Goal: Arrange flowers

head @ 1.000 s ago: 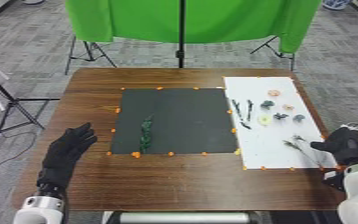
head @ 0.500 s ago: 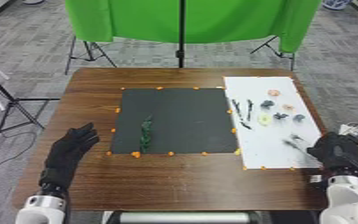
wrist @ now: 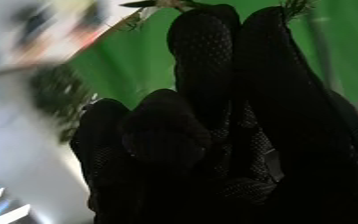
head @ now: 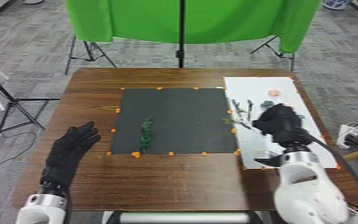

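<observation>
The right hand (head: pixel 280 121) grips a small green sprig (head: pixel 230 120) above the white sheet (head: pixel 246 86) at right, and the arrangement looks barely begun: one leafy stem (head: pixel 146 133) lies left on the dark mat (head: pixel 182 112), with the pink flower (head: pixel 274 93) among those left to place.

Far head view, close right wrist view.
One faces forward and down, the other along the black fabric-gloved right hand (head: pixel 280 122); both share hanging green cloth (head: pixel 140 20), head frame's top.

Leafy strand (head: pixel 146 132) on dark mat's (head: pixel 186 117) left part, left hand (head: pixel 70 150) left of mat, right hand (head: pixel 280 122) right of it, gripping sprig (head: pixel 230 121).
</observation>
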